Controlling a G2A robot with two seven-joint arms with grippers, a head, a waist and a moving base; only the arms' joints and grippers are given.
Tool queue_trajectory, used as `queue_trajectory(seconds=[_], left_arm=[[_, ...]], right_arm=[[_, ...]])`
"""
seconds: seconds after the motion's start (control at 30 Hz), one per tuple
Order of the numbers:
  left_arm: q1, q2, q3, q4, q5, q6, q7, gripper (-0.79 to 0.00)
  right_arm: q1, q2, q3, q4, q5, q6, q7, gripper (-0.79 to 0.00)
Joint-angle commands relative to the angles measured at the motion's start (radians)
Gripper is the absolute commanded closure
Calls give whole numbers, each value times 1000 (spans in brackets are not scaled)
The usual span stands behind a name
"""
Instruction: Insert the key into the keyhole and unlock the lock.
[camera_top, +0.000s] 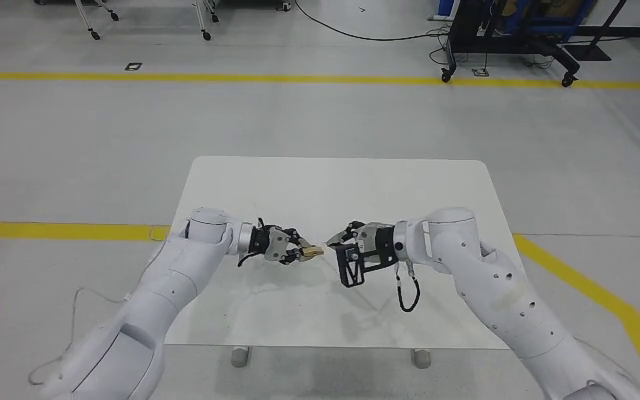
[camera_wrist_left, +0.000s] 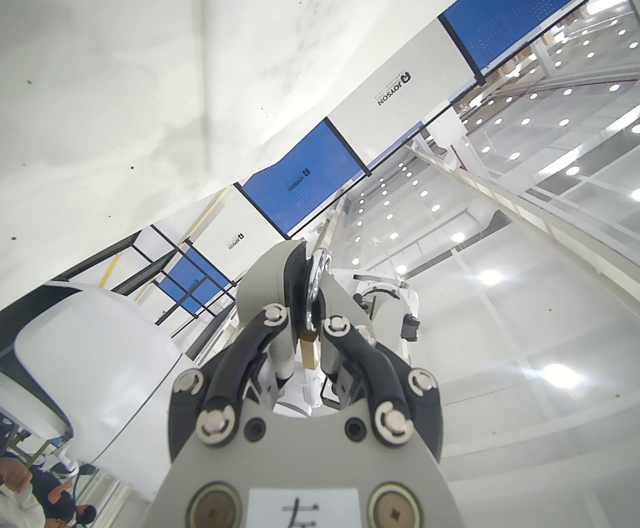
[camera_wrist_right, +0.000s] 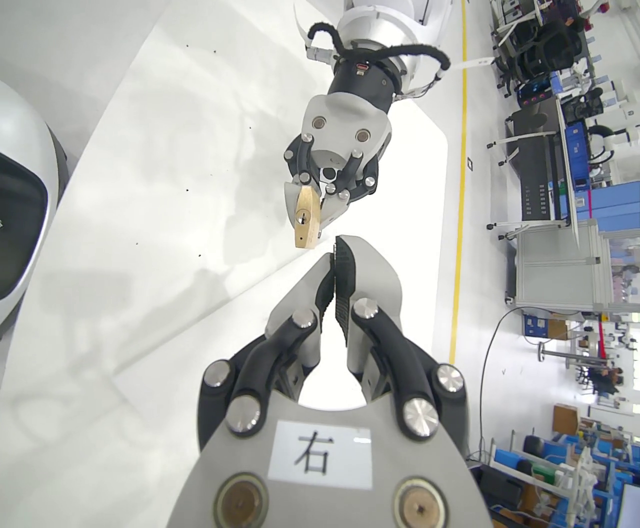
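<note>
Left pincer (camera_wrist_right: 314, 212): clenched on the lock (camera_wrist_right: 306, 220), steel shackle (camera_wrist_left: 318, 280) between its fingers.
Lock: smooth, rounded brass; keyhole (camera_wrist_right: 302, 217) faces the right pincer (camera_wrist_right: 336, 260), just ahead of its tips and apart from them.
Right pincer: ribbed black pads (camera_wrist_right: 344, 280) pressed together; any key between them is too small to tell.
Risk: an off-line approach could jam at the keyhole, or swing the lock on its shackle.

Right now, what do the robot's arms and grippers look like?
The left arm and right arm are glossy white, with black cable loops at the wrists. Left gripper and right gripper: grey bodies, black linkages, ribbed black pads, white labels.
</note>
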Motion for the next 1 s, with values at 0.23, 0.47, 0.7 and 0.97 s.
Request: queue_trajectory(seconds=[0.23,0.47,0.7,0.97], left_arm=[[-45,6,96,29,-53,-18,-18,0],[-57,8,108,35,-36,-23,-23,0],[-57,5,106,28,-7,-30,1,0],[-46,4,89,6,13,-69,71,0]], right_arm=[[77,39,-115,5,-34,0,-56,0],[109,53,-174,-23,-27,0,18,0],[111,50,-192,-48,13,0,111,0],[101,32,-232,-81,10,43,237,0]])
